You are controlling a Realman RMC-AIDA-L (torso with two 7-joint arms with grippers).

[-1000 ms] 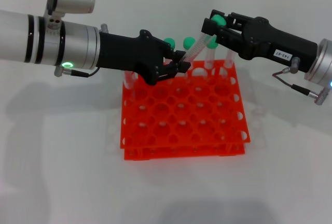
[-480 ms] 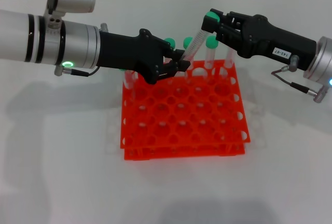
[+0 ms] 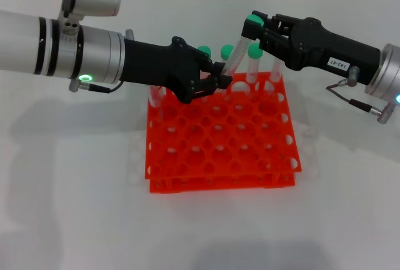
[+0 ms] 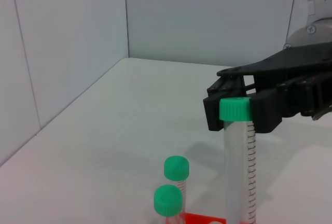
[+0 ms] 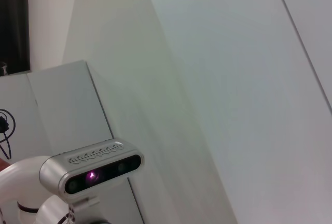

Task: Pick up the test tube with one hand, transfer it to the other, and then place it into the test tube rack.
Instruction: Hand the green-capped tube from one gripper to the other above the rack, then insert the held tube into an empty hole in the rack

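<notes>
The test tube [image 3: 236,52], clear with a green cap, leans over the back row of the orange-red test tube rack [image 3: 222,142]. My left gripper [image 3: 217,77], on the silver arm with the green ring light, is shut on the tube's lower end. My right gripper [image 3: 252,25], the one with the white label, comes from the right and is shut on the green cap. The left wrist view shows the test tube [image 4: 239,172] upright, with the right gripper's black fingers [image 4: 263,115] pressed on both sides of its cap. The right wrist view shows neither tube nor rack.
Other green-capped tubes [image 3: 226,51] stand in the rack's back row, one [image 3: 254,50] just below my right gripper. Two of their caps [image 4: 176,168] appear in the left wrist view. The white table [image 3: 75,207] surrounds the rack.
My right gripper has closed on the tube's cap. The left gripper is still on the tube's lower end.
</notes>
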